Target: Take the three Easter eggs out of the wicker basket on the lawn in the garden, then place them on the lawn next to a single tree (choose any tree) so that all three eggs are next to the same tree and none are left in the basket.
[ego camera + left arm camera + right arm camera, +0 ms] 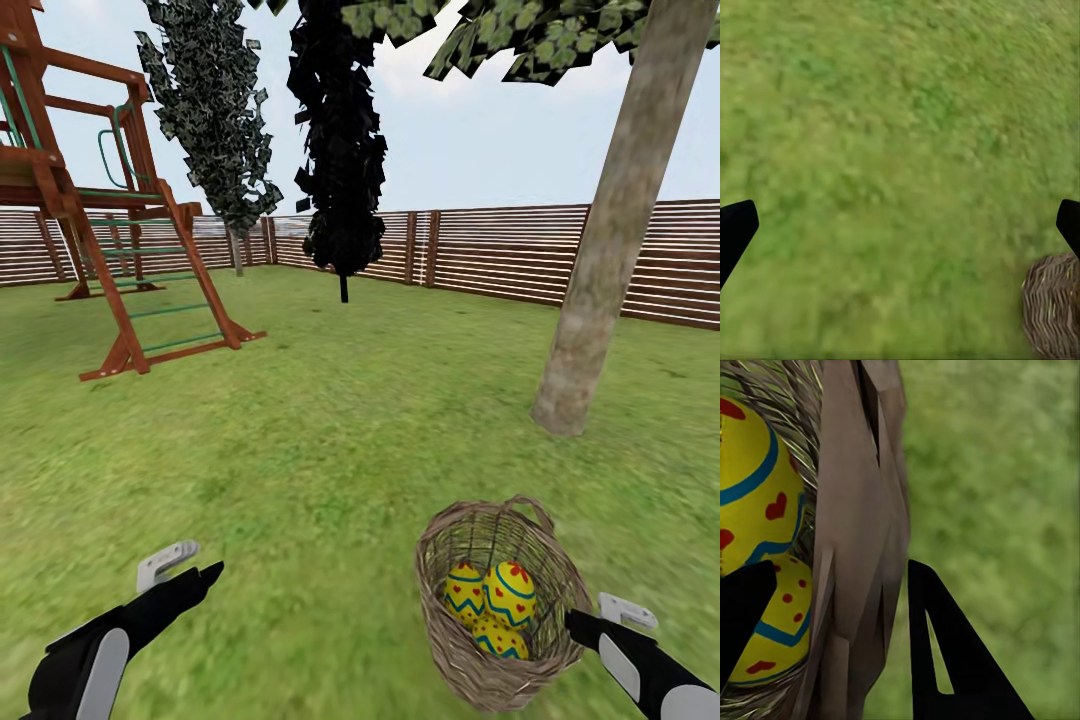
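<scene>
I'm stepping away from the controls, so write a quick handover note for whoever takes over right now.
Left gripper: open, empty, above the lawn.
Right gripper: fingers astride the wicker basket rim, one inside, one outside; grip not confirmed.
Easter eggs: all three in the basket.
Nearest tree: ahead, to the right.
Done: nothing placed.
Left: move all three eggs beside one tree.

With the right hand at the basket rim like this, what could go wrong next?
1. The right hand straddles the rim of the round woven brown-grey wicker basket, one finger inside by the yellow Easter eggs with blue zigzags and red marks. Closing would likely pinch wicker, not an egg.
2. Lifting then could tip the basket and spill eggs on the green lawn.
3. The left hand hangs open over grass, too far to steady it.
</scene>
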